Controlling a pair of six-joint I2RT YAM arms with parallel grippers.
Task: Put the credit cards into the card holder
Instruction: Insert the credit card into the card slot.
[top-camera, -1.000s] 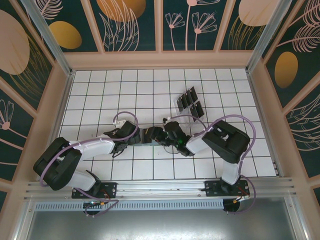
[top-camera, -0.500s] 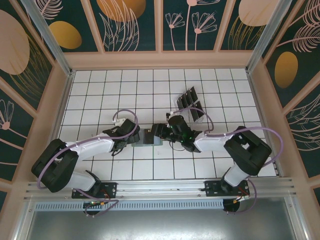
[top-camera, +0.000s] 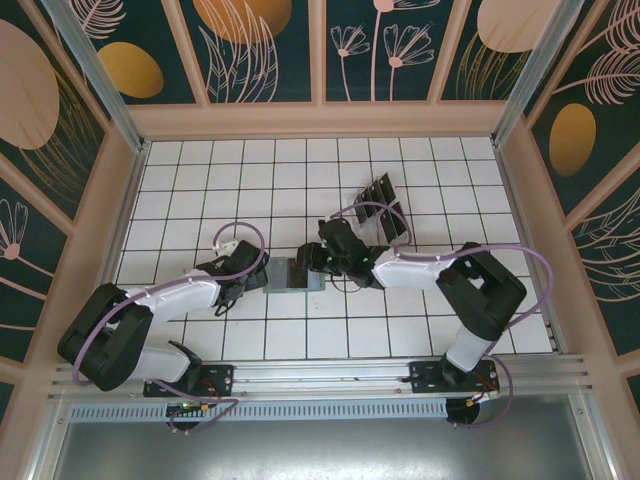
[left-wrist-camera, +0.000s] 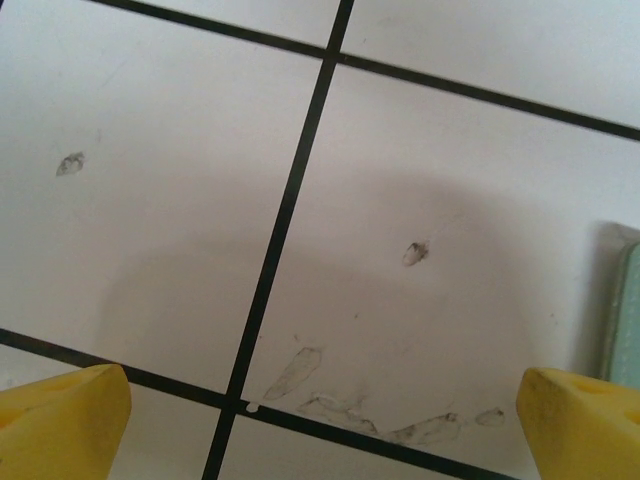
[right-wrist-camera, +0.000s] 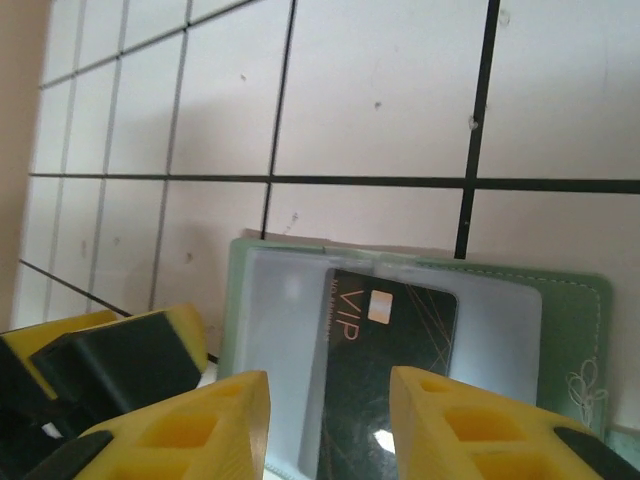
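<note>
Now the left gripper has backed off toward the left edge of the worktop, jaws wide over bare tile, so the open card holder shows uncovered near the middle, where it lay a second ago. Over it the right gripper has narrowed its jaws, though a gap remains, and a black credit card lies on the holder beneath that gap. The other credit cards stand together nearer the far right corner.

Black VIP card flat on open green card holder
</note>
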